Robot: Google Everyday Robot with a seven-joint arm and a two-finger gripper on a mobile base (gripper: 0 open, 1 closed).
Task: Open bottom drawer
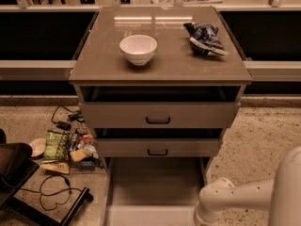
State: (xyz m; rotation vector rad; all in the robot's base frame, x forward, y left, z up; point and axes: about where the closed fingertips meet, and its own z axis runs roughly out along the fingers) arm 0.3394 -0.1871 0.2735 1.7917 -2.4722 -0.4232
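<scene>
Since the bottom drawer [155,185] already sits pulled well out under the other two fronts, with its bare tray showing down to the frame edge, I'd judge the task about done. Its front and handle fall at or past the bottom edge, so I can't confirm them.

Arm [235,194] comes in from the lower right, wrist dipping just beside the drawer's right side. The gripper is below the frame there, out of sight, so I can't tell if it's clamped on the handle or let go. That placement fits a straight pull from out front.

Top drawer [157,114] and middle drawer [157,147] each stand a bit proud, stepped, with dark gaps above.

Bowl [138,48] and blue snack bag [204,37] sit well apart on the cabinet top [94,65], out of the work path.

Floor left: green bag [55,145], other packets and cables [54,189], near the cabinet but off the drawer's travel.

Print on the bags is unreadable. No labels on the drawers.
</scene>
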